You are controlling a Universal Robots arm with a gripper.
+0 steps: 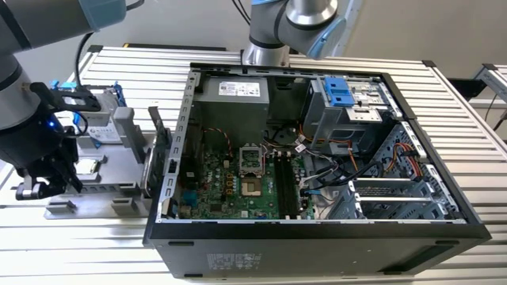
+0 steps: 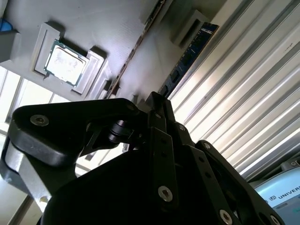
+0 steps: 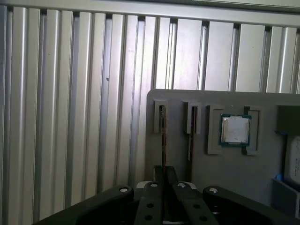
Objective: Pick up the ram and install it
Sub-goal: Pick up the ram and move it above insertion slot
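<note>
Second wrist view: fingers (image 2: 157, 112) closed on the ram (image 2: 187, 58); ram stands in tray (image 2: 117, 28).

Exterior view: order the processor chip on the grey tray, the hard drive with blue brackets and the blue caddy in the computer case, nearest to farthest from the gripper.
1. Processor chip, on the grey tray beside the gripper.
2. Hard drive, farther back on that tray.
3. Blue caddy, inside the computer case, toward the exterior view's right.
</note>
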